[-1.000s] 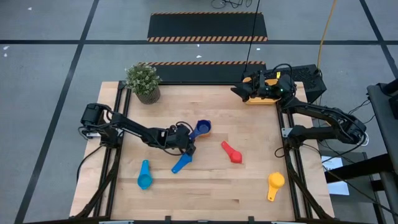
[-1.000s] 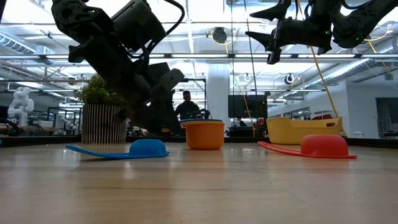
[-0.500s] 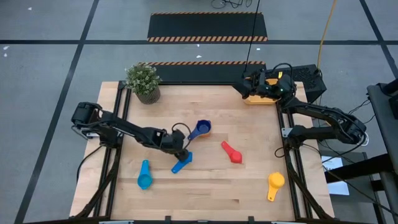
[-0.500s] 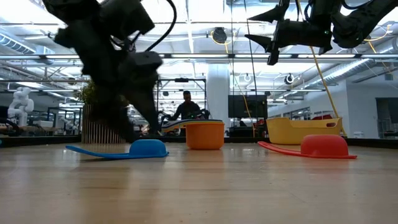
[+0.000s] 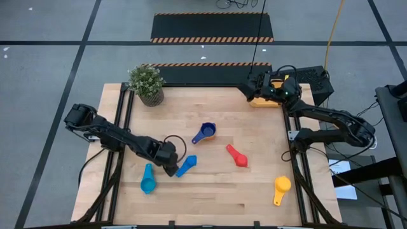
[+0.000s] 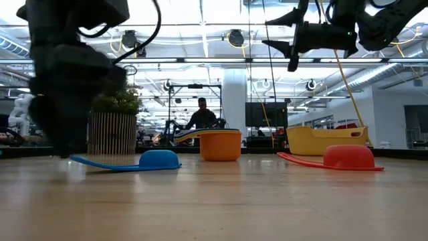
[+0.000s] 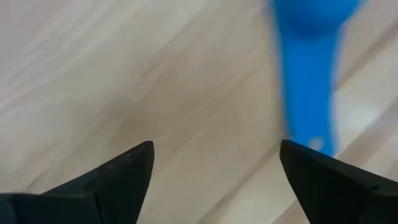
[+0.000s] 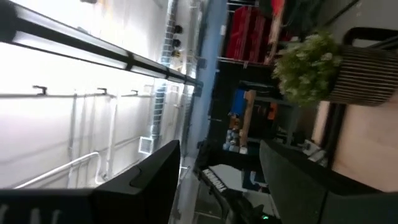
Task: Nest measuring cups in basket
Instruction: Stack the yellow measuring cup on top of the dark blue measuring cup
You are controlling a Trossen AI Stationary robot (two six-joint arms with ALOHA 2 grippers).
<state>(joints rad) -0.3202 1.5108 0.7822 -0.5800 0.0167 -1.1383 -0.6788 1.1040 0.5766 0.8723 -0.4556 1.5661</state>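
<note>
The left gripper (image 5: 170, 166), released, is seen beside the blue cup (image 5: 186, 166); the cup could be nudged aside by a misaligned closing.

I see pale wood grain on the table (image 5: 210, 191), a blue cup (image 5: 186, 166), a dark blue cup (image 5: 205, 132), a red cup (image 5: 237, 156), an orange cup (image 5: 280, 189), a teal cup (image 5: 147, 179), and a yellow-orange basket (image 6: 326, 140).
</note>
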